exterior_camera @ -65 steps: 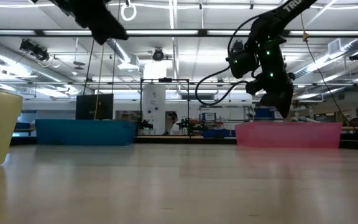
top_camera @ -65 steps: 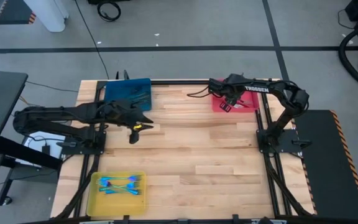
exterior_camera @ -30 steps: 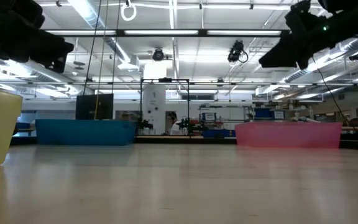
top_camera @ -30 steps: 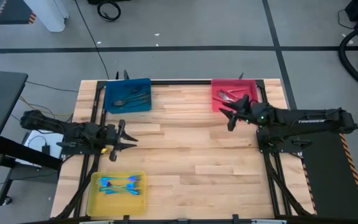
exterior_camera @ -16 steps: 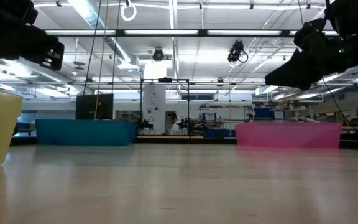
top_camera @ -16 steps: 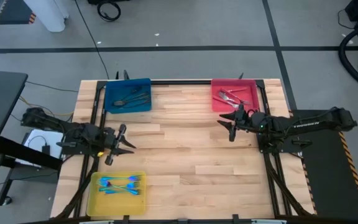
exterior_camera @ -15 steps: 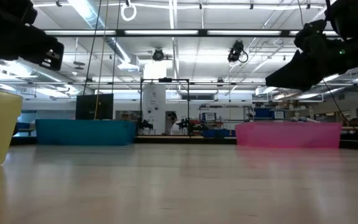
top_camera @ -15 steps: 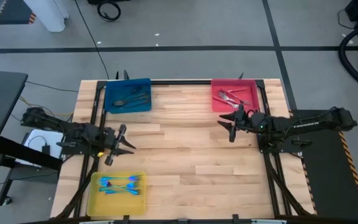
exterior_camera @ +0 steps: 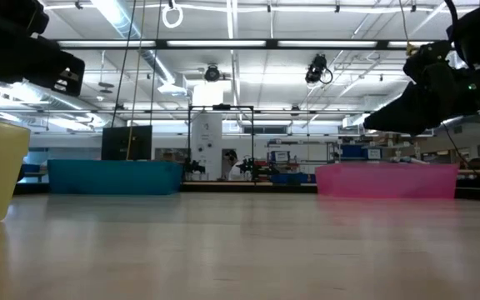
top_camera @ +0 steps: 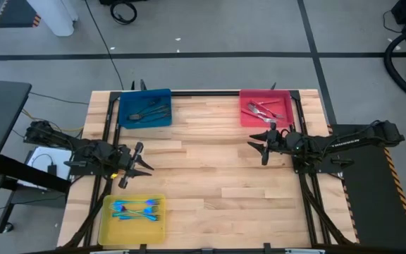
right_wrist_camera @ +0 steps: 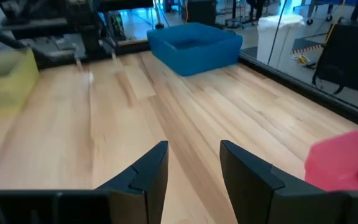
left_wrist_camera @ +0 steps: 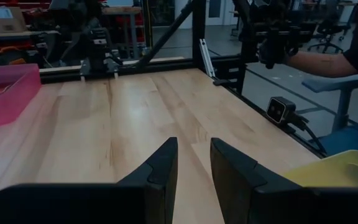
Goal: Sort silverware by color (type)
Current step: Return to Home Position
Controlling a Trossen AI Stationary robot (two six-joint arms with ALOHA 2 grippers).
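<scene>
Homing step I'd guess, sorting looks done. Left gripper [top_camera: 144,164] and right gripper [top_camera: 255,149] both spread, empty. Silverware [top_camera: 261,108] all binned: pink tray [top_camera: 244,121] near right gripper, blue tray [top_camera: 124,121] and yellow tray [top_camera: 106,226] either side of left gripper. Next: just park arms.

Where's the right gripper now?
High view: the right gripper hangs open at the right side of the table, just off the pink bin, over bare wood.
</scene>
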